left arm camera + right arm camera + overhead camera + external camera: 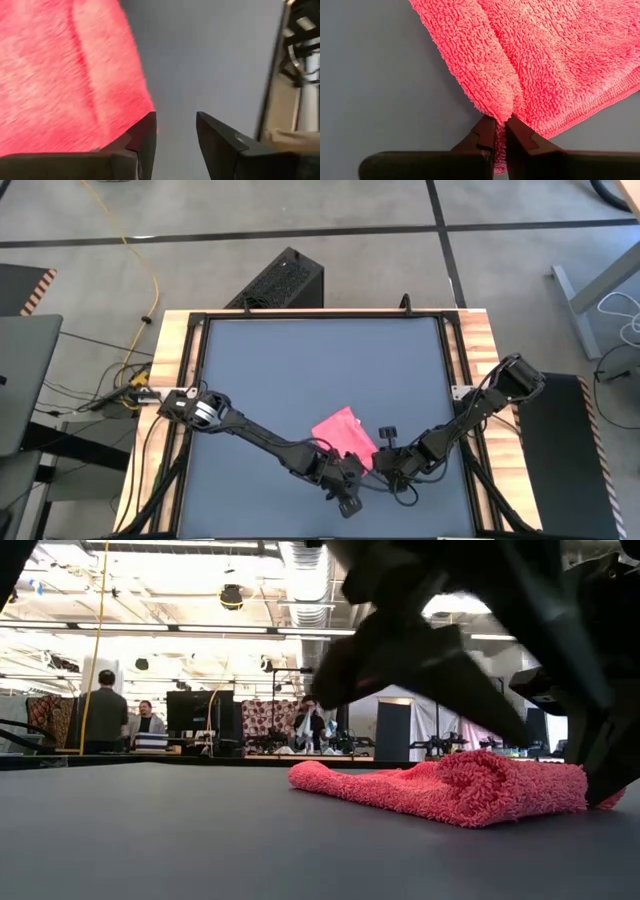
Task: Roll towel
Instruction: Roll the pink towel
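Currently: towel lies near table's front edge, partly rolled | right gripper pinches rolled end, fingers nearly closed | left gripper slightly parted, empty, just beside towel's edge | roll axis runs away from right gripper.

A robotics lab or open workshop. Exposed ceiling ducts and strip lights hang overhead. People stand among monitors beyond the counter.
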You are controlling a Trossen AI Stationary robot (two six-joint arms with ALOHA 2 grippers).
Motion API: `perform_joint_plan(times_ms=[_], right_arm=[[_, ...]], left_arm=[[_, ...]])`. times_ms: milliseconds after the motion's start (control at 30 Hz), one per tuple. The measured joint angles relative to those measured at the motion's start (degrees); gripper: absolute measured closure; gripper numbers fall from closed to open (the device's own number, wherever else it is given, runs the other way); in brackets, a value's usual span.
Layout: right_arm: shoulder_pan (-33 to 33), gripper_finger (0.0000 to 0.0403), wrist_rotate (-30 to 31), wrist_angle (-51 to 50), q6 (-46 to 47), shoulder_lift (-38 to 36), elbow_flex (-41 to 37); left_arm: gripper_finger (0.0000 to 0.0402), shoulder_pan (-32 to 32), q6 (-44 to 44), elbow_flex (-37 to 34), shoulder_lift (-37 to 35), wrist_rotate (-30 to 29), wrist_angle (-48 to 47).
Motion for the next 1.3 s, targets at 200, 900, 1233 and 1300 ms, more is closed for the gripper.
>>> perform_joint_plan(times_ms=[200, 900, 1233, 1300], right_arm=[[0.00, 0.0358, 0.00, 0.06, 0.07, 0.00, 0.00], [-1.46, 0.0357, -0.67, -0.15, 0.09, 0.00, 0.00], [-1.33, 0.0357, -0.90, -0.19, 1.42, 0.00, 0.00], [-1.36, 0.0357, -0.90, -0.26, 1.43, 0.01, 0.00]], left_arm=[[0.0282, -1.52, 4.91, 0.28, 0.02, -3.24, -8.56], [0.0288, -2.33, 16.42, 17.16, 8.61, -3.94, -15.22], [0.0288, -0.84, 14.58, 28.04, 14.45, -9.82, -30.56], [0.0288, -1.31, 14.42, 29.12, 14.26, -9.80, -30.31]])
